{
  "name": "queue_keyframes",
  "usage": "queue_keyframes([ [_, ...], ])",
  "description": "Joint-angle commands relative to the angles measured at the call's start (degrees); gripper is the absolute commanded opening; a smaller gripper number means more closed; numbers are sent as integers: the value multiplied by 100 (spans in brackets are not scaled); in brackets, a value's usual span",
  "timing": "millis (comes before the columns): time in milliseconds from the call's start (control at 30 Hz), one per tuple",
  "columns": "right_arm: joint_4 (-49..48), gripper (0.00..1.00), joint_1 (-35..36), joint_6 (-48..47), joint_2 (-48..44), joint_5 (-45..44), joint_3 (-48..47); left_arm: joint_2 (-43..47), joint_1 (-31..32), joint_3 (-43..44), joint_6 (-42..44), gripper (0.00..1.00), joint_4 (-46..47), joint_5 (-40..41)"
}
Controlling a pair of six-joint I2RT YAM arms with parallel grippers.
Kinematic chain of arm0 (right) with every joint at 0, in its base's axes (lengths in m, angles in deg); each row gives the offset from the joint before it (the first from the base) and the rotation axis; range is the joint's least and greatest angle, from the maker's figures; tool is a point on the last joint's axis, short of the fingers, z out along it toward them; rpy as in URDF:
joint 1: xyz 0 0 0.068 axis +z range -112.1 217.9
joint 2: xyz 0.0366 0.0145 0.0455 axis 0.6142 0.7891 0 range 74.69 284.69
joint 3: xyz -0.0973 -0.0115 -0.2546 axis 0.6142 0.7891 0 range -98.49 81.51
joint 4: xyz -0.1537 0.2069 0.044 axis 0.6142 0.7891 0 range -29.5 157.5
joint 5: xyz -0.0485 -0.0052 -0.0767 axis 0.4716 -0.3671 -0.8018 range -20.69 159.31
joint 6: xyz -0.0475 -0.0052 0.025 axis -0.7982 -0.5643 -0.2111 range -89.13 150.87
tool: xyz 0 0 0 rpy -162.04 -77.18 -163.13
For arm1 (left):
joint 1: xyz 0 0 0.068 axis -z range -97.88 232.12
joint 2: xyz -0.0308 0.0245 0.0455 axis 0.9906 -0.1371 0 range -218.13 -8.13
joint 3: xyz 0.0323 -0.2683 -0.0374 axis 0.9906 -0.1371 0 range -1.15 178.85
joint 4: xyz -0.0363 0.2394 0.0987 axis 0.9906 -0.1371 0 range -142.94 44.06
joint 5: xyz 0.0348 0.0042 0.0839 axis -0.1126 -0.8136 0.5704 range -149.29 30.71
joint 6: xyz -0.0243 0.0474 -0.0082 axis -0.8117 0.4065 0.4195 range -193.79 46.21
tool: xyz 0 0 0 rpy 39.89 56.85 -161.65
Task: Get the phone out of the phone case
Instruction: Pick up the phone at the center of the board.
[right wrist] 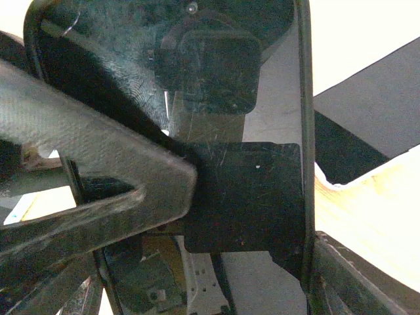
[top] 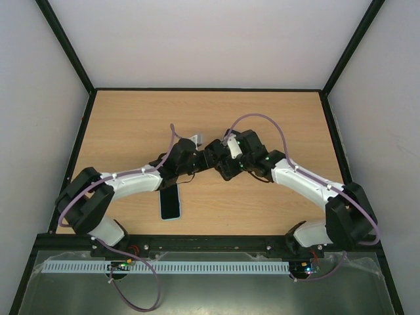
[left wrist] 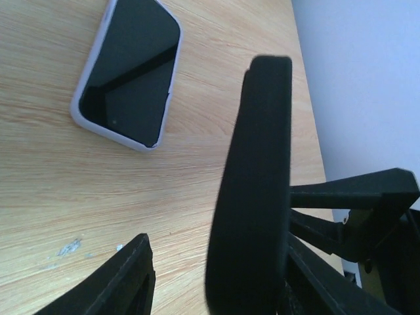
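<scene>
Left pincer [top: 200, 159] above wooden table [top: 131, 131] — white walls [top: 210, 39].

Black flat slab [top: 211, 157]: from above, the two wrists cover almost all of it. I cannot tell if it is a phone or a case.
Left gripper [top: 199, 157]: from above it is hidden under its own wrist. Its own camera shows both black fingers [left wrist: 128, 282], cut off by the bottom edge. One is on each side of the slab.
Right gripper [top: 223, 164]: its camera is too close. The left gripper's grey finger [right wrist: 92, 170] lies blurry across the slab, and the right gripper's own two show at the bottom corners.
Dark-screened phone with a pale rim [left wrist: 128, 69]: the left wrist picture cuts off its far end.
Small grey thing [top: 195, 138]: too small to tell.
Wooden table [right wrist: 374, 216]: in the right wrist picture, only a pale blurry patch.
</scene>
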Motion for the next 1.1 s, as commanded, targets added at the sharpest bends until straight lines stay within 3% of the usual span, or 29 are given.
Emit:
queue_keyframes([
  [0,-518,48,-26,94,-255,-14,40,-278,37,301,21,45,432,-279],
  [300,-639,49,-27,41,-548,55,185,-238,49,311,192,3,785,-543],
  [367,-651,63,-24,-28,-629,158,207,-176,39,378,361,2,739,-584],
  [467,-440,99,-16,-95,-708,260,73,54,-31,578,616,3,309,-540],
  [700,-105,98,-127,-370,-1438,500,-166,1061,-489,579,1961,2,-672,-380],
  [800,259,97,-231,-575,-1527,858,-429,1758,-785,56,2363,2,-439,-596],
  [933,608,100,-479,-844,-1280,2070,-650,2437,-1108,-354,2889,3,-45,-1700],
  [1067,1599,90,-485,-1863,-1006,3364,-1061,2591,-1115,-691,2711,3,1152,-2793],
])
